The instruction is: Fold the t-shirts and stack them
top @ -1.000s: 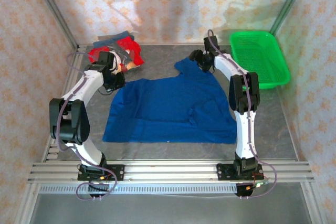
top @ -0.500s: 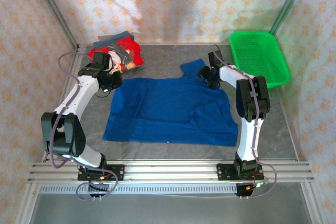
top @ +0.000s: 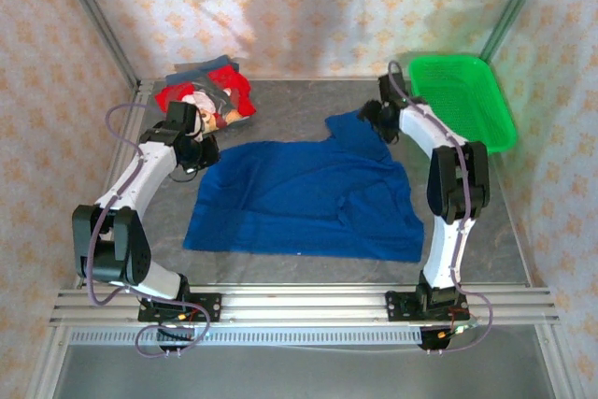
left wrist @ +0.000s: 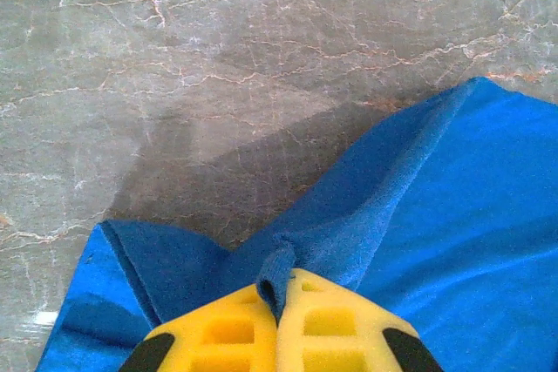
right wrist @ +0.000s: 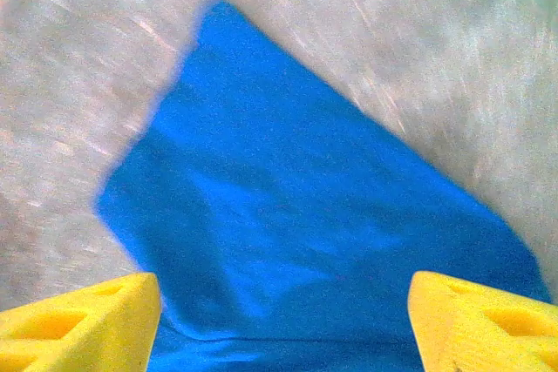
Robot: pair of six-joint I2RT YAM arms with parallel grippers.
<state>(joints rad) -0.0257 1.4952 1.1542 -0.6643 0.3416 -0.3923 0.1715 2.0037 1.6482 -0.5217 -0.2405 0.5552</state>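
A royal-blue t-shirt (top: 304,195) lies spread across the middle of the grey table, plain face up. My left gripper (top: 199,150) is at its far left corner, shut on a pinched fold of blue cloth (left wrist: 281,266) between yellow pads (left wrist: 340,320). My right gripper (top: 381,121) hovers open over the far right sleeve (right wrist: 288,215), its yellow fingertips (right wrist: 83,315) wide apart with the cloth below them. A red teddy-bear-print shirt (top: 210,95) lies on darker folded ones (top: 201,72) at the far left.
A green plastic mesh basket (top: 461,103) stands at the far right corner against the wall. Patterned walls close the back and sides. Bare grey table (top: 280,105) shows behind the blue shirt and along its near edge.
The right gripper swung from the shirt's sleeve toward the right and front, then a little toward the back, and the sleeve now lies flatter. The left gripper shifted slightly outward, still holding the corner.
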